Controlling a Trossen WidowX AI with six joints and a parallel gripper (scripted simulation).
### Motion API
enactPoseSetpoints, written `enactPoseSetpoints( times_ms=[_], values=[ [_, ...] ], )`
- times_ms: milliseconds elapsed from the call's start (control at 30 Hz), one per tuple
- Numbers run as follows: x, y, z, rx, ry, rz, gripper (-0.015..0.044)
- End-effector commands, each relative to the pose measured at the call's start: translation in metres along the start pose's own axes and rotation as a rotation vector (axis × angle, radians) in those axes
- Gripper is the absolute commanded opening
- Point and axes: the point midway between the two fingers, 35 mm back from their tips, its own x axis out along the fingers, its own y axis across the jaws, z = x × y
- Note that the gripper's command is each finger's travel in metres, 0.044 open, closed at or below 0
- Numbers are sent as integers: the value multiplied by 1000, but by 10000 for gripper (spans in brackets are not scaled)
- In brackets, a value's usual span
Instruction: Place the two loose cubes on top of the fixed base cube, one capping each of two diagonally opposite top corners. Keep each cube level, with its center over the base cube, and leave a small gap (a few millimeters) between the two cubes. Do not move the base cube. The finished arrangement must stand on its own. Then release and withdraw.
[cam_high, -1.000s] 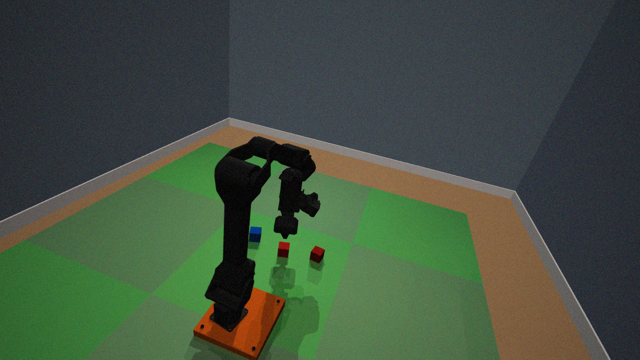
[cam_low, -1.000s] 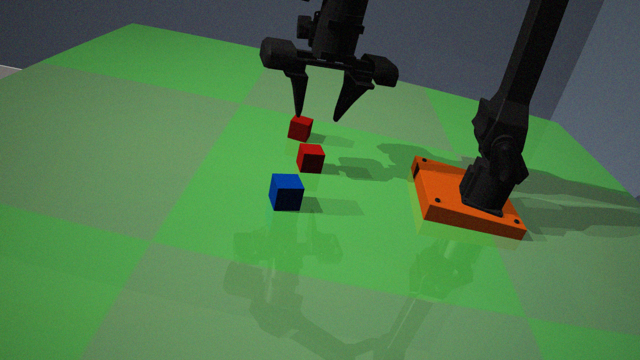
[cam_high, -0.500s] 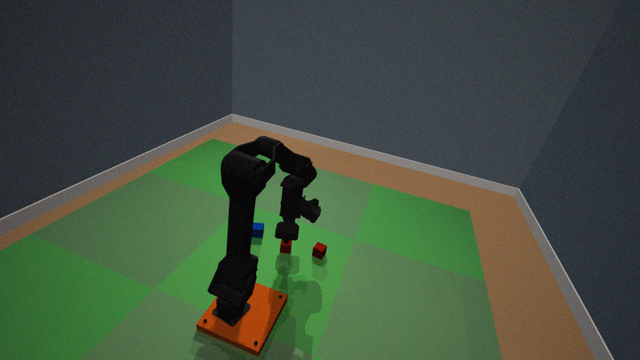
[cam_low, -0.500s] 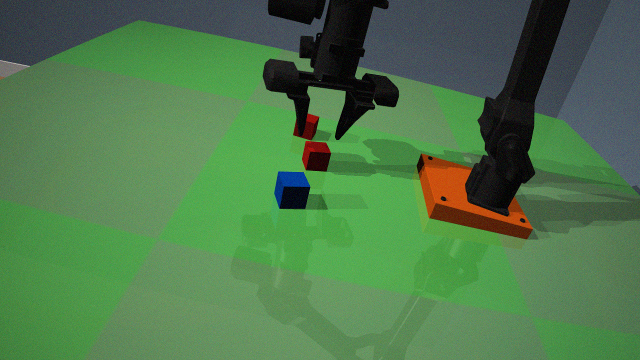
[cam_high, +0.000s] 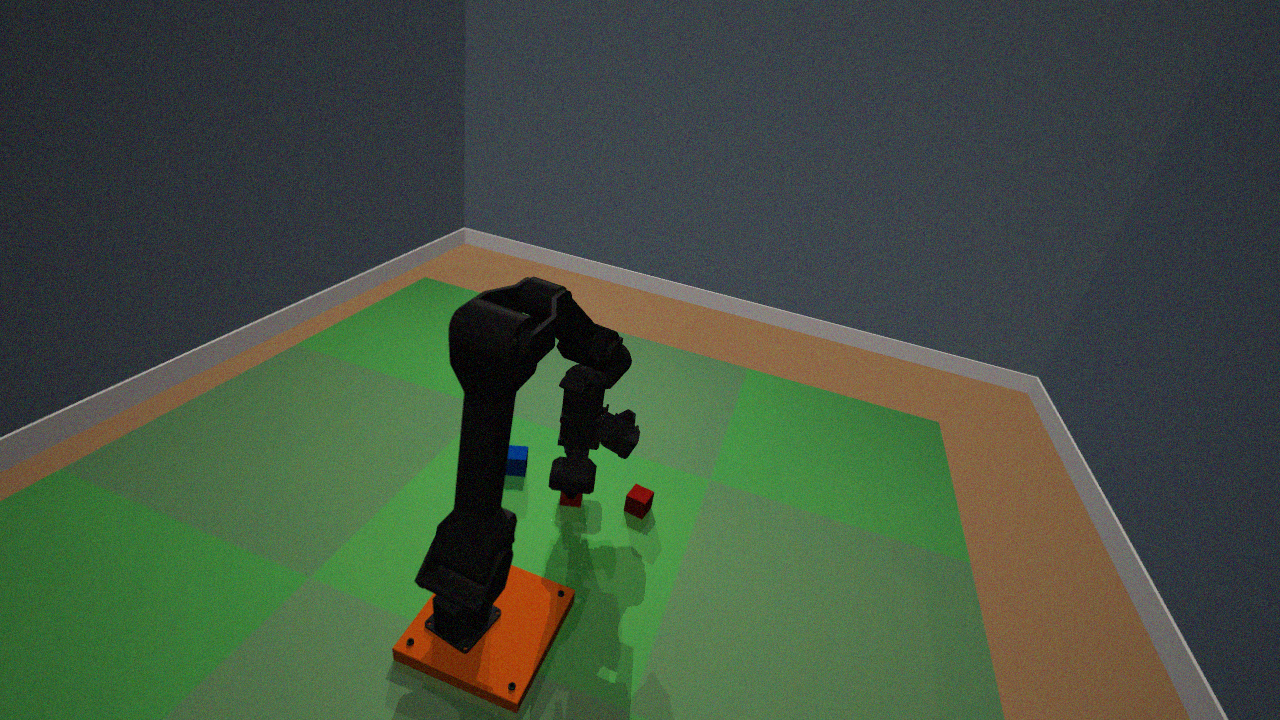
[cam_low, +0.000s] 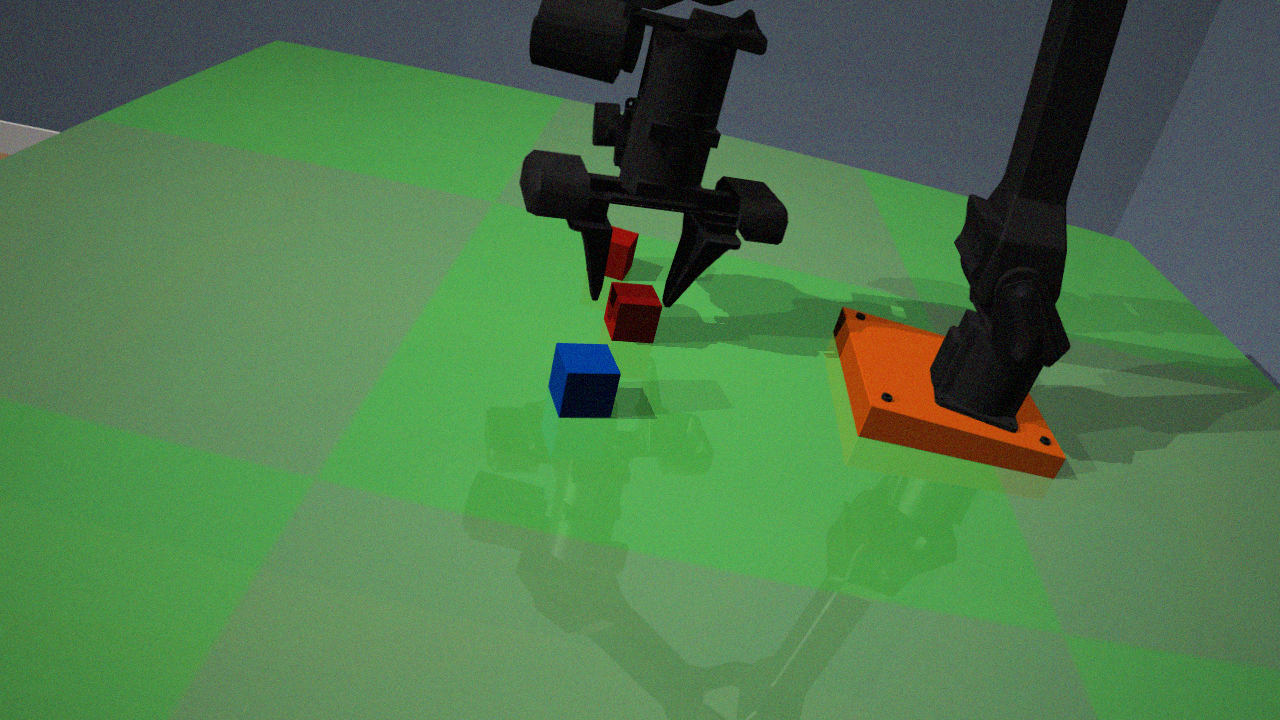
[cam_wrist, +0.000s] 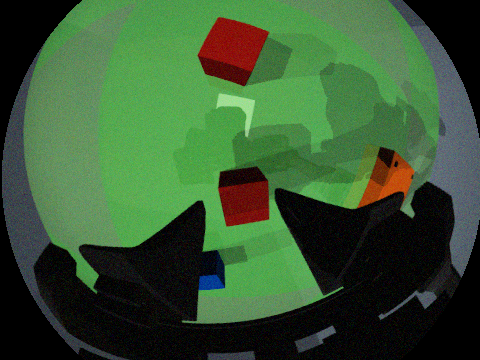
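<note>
The blue cube (cam_high: 517, 460) (cam_low: 584, 380) (cam_wrist: 212, 275) rests on the floor, partly hidden by the arm in the top view and by a finger in the wrist view. The middle red cube (cam_high: 571, 500) (cam_low: 633, 313) (cam_wrist: 245, 202) rests apart from it. The other red cube (cam_high: 639, 500) (cam_low: 621, 254) (cam_wrist: 234, 45) lies on the far side of the middle one in the exterior view and is turned differently. My gripper (cam_high: 571, 492) (cam_low: 631, 301) (cam_wrist: 239, 200) is open and points down over the middle red cube. Its fingertips are spread wider than that cube, near its top, with nothing gripped.
The orange mounting plate (cam_high: 537, 608) (cam_low: 904, 344) (cam_wrist: 395, 182) carries the arm, to the right of the cubes in the exterior view. The blue cube stands near the left finger in the wrist view. Grey walls (cam_high: 805, 179) stand behind the floor.
</note>
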Motion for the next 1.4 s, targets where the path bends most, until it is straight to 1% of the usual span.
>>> enactPoseSetpoints(
  times_ms=[0, 67, 267, 467, 1367],
  values=[
    [8, -3, -1, 1, 2, -12, 265],
    [10, -3, -1, 1, 2, -12, 265],
    [10, -3, -1, 1, 2, -12, 107],
    [5, -2, 0, 1, 2, -12, 105],
    [-79, 3, 1, 1, 2, -11, 105]
  ],
)
